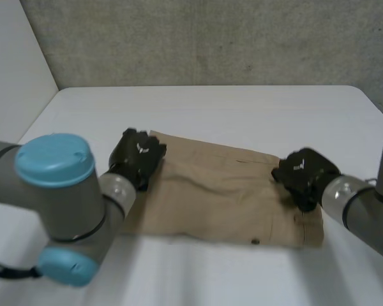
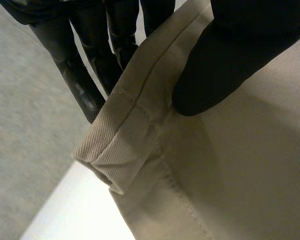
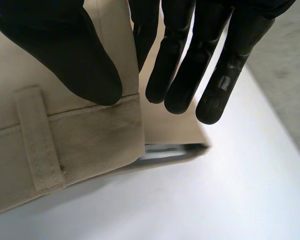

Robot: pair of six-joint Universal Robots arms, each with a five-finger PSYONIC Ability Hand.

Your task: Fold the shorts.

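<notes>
The left hand (image 1: 137, 156) sits at the far left corner of the shorts (image 1: 223, 197), which both hands hold up above the white worktop (image 1: 242, 108), leg end to the left and waist end to the right. In the left wrist view its thumb (image 2: 225, 65) presses down on the stitched hem (image 2: 125, 145). Its fingers (image 2: 80, 80) run straight along the far side of that hem and go behind the cloth edge. The hem corner thus stands between thumb and fingers, and it reads as a pinch on that corner.

The cloth between the hands is a tan woven twill with a few soft creases. It looks light and limp, likely to sag and drag while it is raised. The doubled hem and the waistband are thicker and stiffer, so they are the better places to take hold, and each hand is on one of them.

The right hand (image 1: 303, 173) is at the far part of the waist end. In the right wrist view its thumb (image 3: 65, 50) rests on the waistband (image 3: 90, 135), close to a belt loop (image 3: 37, 145). Its fingers (image 3: 177, 70) reach straight past the band's edge, a little spread, and the nearest one is partly hidden behind the cloth. The top layer of the band stands slightly proud of the layer under it (image 3: 175, 127). I take this hand to be pinching that upper edge, though the hold looks shallow and could slip.
</notes>
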